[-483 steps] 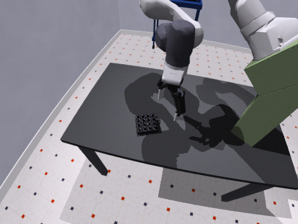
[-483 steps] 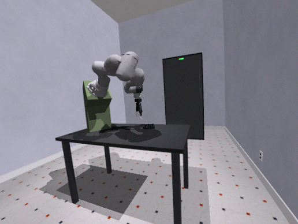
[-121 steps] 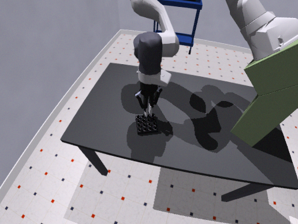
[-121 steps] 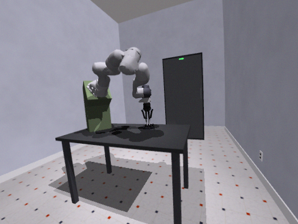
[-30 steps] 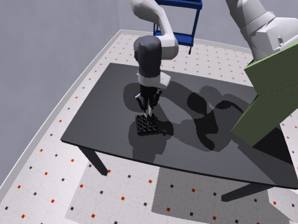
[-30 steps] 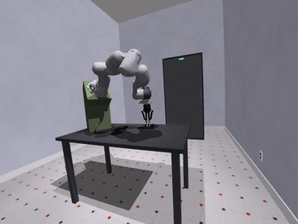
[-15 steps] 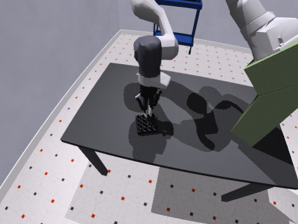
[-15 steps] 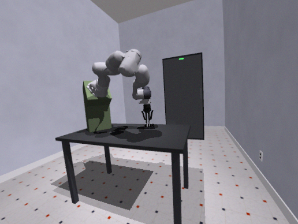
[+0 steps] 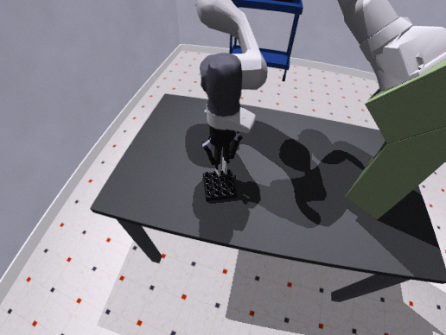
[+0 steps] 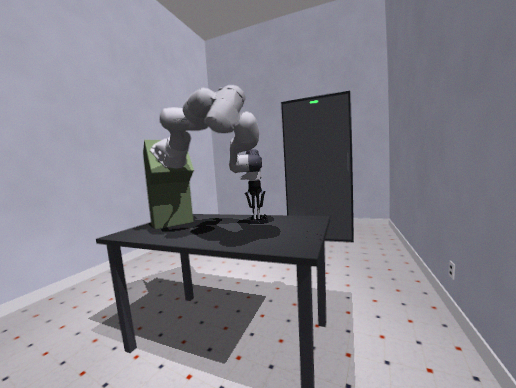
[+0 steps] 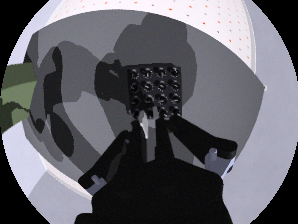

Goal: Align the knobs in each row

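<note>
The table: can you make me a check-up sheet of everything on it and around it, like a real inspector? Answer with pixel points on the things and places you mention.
Surface: dark table (image 9: 138, 173) (image 10: 210, 247) (image 11: 225, 85), crossed by shadows.
Job's things: black box (image 9: 220, 200) (image 10: 265, 219) (image 11: 129, 95) lies flat, knobs (image 9: 220, 187) (image 11: 161, 85) up; their white lines are too small to read.
Clutter: nothing seen.
Tool (image 9: 222, 173) (image 10: 256, 217) (image 11: 150, 114): fingertips close together, down at the box's edge row; can't tell if they grip a knob.
Cables: nothing seen.
Surroundings: green stand (image 9: 402, 112) (image 10: 172, 200) (image 11: 17, 97) under the arm's base, blue cart (image 9: 268, 5), dark door (image 10: 317, 170), speckled floor (image 9: 173, 302) (image 10: 400, 300) (image 11: 150, 6).

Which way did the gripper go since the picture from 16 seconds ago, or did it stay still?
Yes, it moved: the gripper went left in the top view, away from the green stand.
</note>
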Controlling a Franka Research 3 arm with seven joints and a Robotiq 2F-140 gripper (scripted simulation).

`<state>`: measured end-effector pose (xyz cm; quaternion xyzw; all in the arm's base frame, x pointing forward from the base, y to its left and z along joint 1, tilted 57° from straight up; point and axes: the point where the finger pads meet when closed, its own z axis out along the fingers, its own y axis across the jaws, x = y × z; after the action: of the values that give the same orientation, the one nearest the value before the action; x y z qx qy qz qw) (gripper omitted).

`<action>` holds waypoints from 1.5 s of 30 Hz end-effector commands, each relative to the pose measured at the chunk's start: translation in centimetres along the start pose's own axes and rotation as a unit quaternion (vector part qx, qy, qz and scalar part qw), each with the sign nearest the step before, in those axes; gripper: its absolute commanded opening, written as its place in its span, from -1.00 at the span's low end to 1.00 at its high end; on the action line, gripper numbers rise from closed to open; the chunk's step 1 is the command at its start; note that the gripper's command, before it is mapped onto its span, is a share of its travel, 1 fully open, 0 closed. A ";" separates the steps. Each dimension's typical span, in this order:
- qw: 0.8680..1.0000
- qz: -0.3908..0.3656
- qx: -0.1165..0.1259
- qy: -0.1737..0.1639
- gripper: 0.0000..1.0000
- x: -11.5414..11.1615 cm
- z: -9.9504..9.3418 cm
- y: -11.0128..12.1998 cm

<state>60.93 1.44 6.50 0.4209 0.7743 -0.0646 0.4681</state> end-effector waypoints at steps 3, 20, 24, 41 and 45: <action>1.000 -0.002 0.000 -0.001 -0.77 -0.1 0.1 0.1; 1.000 -0.002 0.000 -0.001 -0.90 -0.1 0.1 0.1; 1.000 -0.002 0.000 -0.001 -0.90 -0.1 0.1 0.1; 1.000 -0.003 0.000 -0.001 -0.90 -0.1 0.1 0.1; 1.000 -0.008 0.000 -0.001 -0.90 -0.1 0.1 0.1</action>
<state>60.93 1.44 6.50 0.4198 0.7749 -0.0653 0.4681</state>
